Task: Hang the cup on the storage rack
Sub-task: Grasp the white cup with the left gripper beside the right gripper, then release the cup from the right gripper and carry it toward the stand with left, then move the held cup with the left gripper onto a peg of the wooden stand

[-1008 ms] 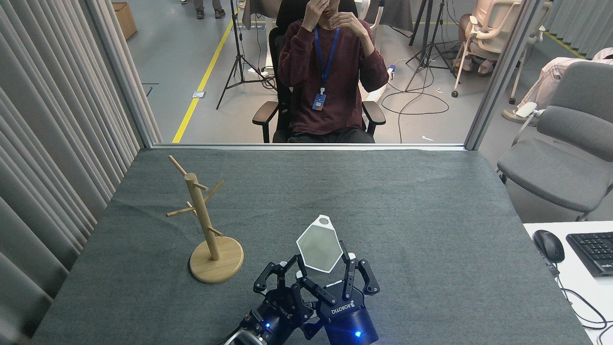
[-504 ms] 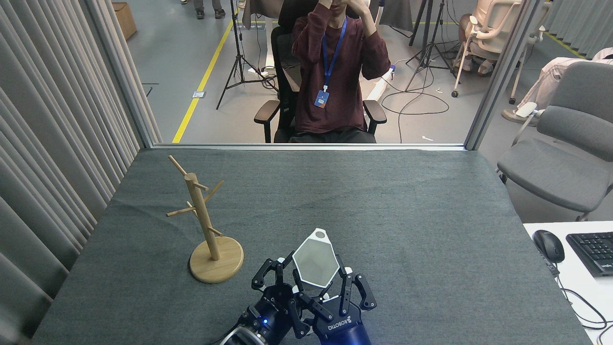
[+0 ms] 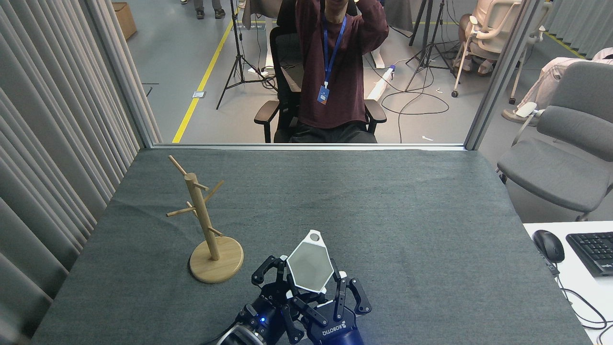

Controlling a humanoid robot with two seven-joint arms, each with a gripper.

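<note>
The white hexagonal cup [image 3: 310, 266] is off the table near the front edge, its mouth turned up toward me and its small loop handle pointing away. My right gripper [image 3: 317, 286] comes up from the bottom edge and is shut on the cup's lower body, one finger on each side. Just left of the cup, my left gripper [image 3: 269, 271] is shut on it too. The storage rack [image 3: 203, 218], a light wooden mug tree with a round base, stands upright on the table to the left of both grippers. All of its pegs are bare.
A dark grey cloth covers the table [image 3: 383, 201]. Grey curtains [image 3: 52, 143] run along the left side. A person [image 3: 335, 72] sits in a chair beyond the far edge. To the right are a grey chair [image 3: 565, 153] and a white desk with a mouse [image 3: 548, 245].
My right gripper has drawn the cup down and to the left, nearer the left gripper and me. The person has raised both arms. The rack has not moved.
</note>
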